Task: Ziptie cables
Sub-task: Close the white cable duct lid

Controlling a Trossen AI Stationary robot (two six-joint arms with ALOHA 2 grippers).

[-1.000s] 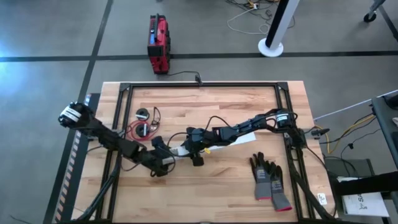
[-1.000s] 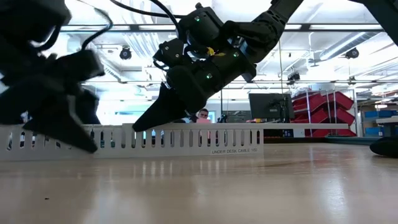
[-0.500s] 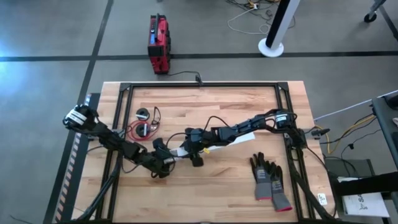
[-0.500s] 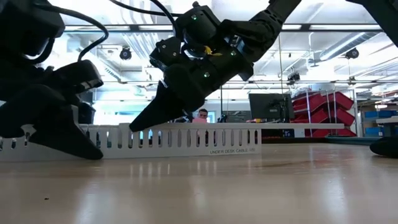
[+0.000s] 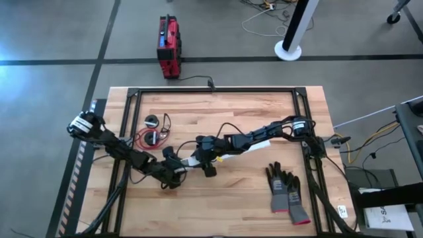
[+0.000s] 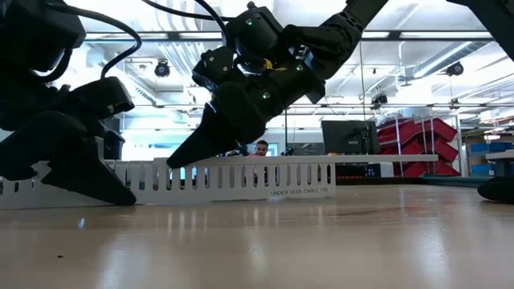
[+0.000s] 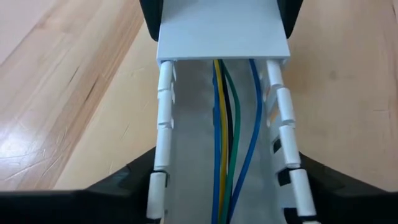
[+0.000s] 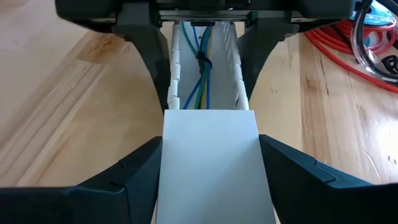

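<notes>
A long white slotted strip [image 5: 260,143] lies on the wooden table, one end under my right arm. It is an open channel [image 7: 193,155] carrying blue, yellow, green and black wires [image 7: 227,143], with a white cover [image 8: 211,162] on one stretch. My left gripper [image 5: 176,171] is at the strip's left end and my right gripper [image 5: 202,158] is at the covered stretch, facing it. A red and black coil [image 5: 151,137] with thin black loops rests on the table beyond my left arm. Its red wire [image 8: 329,37] lies beside the strip. My left gripper has the open channel's end between its two fingers [image 7: 134,180], one against each slotted wall [image 7: 163,162], coming along the strip from the table's left. The strip lies on the table. My right gripper has the white cover [image 8: 180,155] between its two fingers [image 8: 134,171], slanting down from the table's right along the strip.
A pair of grey and black gloves [image 5: 285,192] lies at the near right. A small round spool [image 5: 152,120] sits by the coil. A black frame [image 5: 211,90] runs round the table. A red box [image 5: 168,47] stands on the floor behind.
My left gripper has come down and a little toward the table's right, settling at the strip's left end. The right gripper and the strip have barely shifted.
</notes>
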